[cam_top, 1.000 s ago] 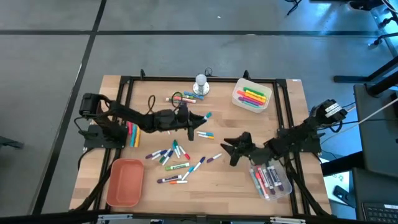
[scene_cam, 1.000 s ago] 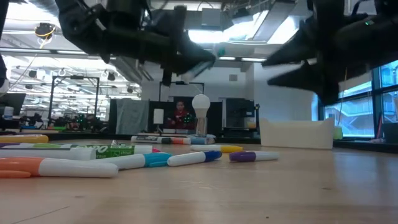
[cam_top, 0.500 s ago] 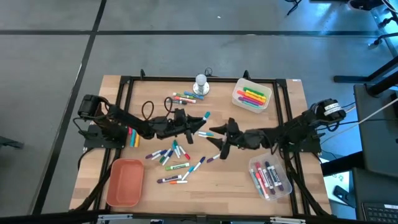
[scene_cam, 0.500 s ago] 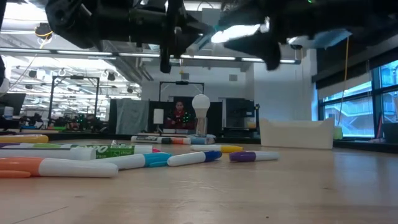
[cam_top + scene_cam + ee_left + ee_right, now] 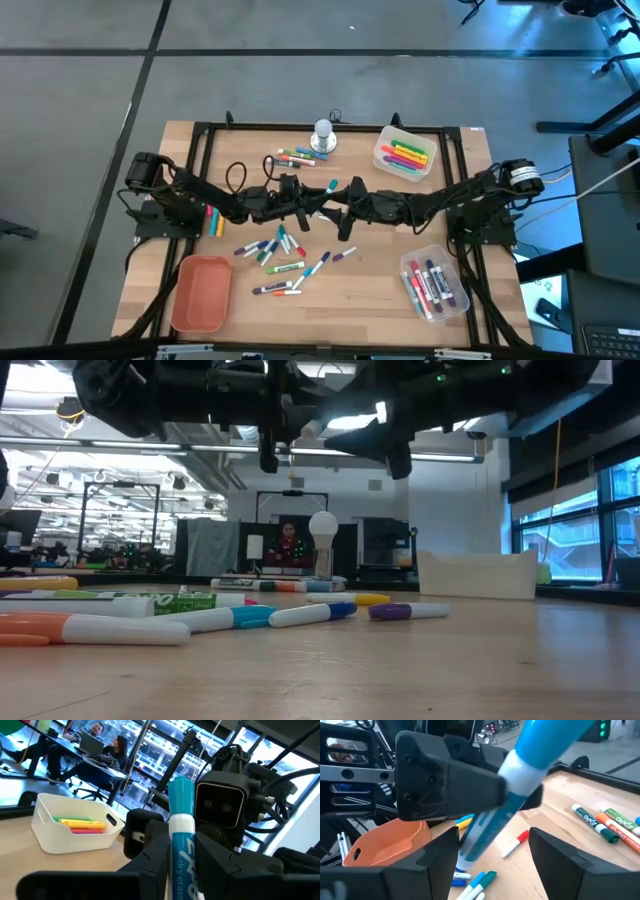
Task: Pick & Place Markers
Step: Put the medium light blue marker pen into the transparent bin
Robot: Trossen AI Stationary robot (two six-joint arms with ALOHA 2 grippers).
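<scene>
We see the left gripper (image 5: pixel 318 196) clamped on a white-barrelled marker with a light blue cap (image 5: pixel 180 837), held up above mid-table. The right gripper (image 5: pixel 345 205) faces it with jaws spread wide, either side of that marker without gripping. Loose markers (image 5: pixel 283 258) lie scattered on the wooden table (image 5: pixel 370 290) below.
</scene>
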